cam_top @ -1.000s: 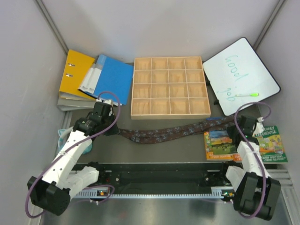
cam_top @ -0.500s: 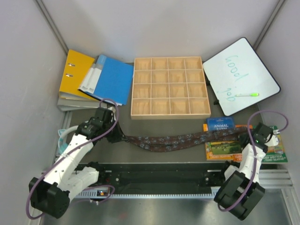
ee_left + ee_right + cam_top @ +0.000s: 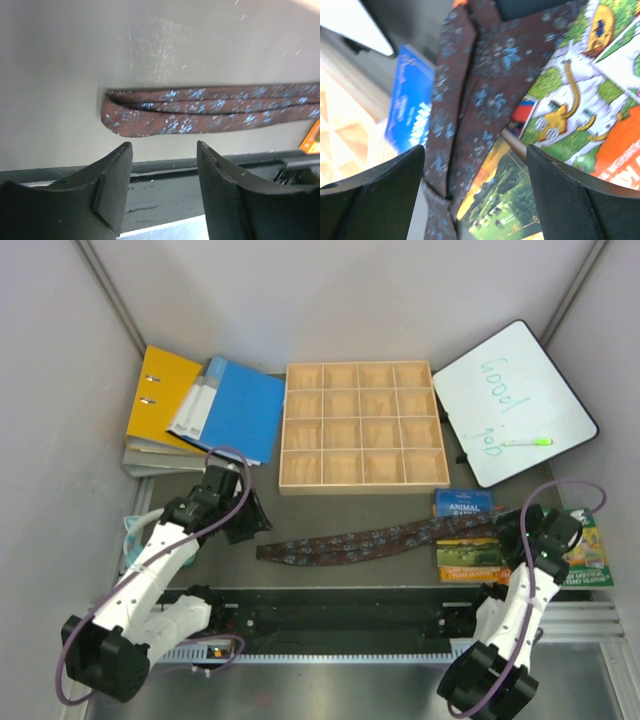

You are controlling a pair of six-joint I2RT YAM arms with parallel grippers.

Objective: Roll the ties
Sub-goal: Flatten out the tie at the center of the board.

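One dark brown tie (image 3: 350, 541) with a bluish speckle lies flat across the table, folded double along its length. Its folded left end (image 3: 112, 117) rests on the grey surface and its right part (image 3: 475, 85) drapes over picture books. My left gripper (image 3: 243, 521) hovers just above and left of the tie's left end; in the left wrist view it (image 3: 164, 150) is open and empty, with the tie beyond the fingertips. My right gripper (image 3: 522, 534) sits over the tie's right end; in the right wrist view it (image 3: 475, 155) is open wide with nothing held.
A wooden grid tray (image 3: 362, 427) stands behind the tie. Yellow and blue binders (image 3: 200, 405) lie at the back left. A whiteboard (image 3: 510, 400) with a green marker (image 3: 527, 442) is at the back right. Picture books (image 3: 468, 554) and a blue book (image 3: 462, 503) lie at right. A black rail (image 3: 340, 615) runs along the near edge.
Both grippers have opened and let go of the tie, which now lies slack and lower on the table. The right arm has drawn back toward the near right.
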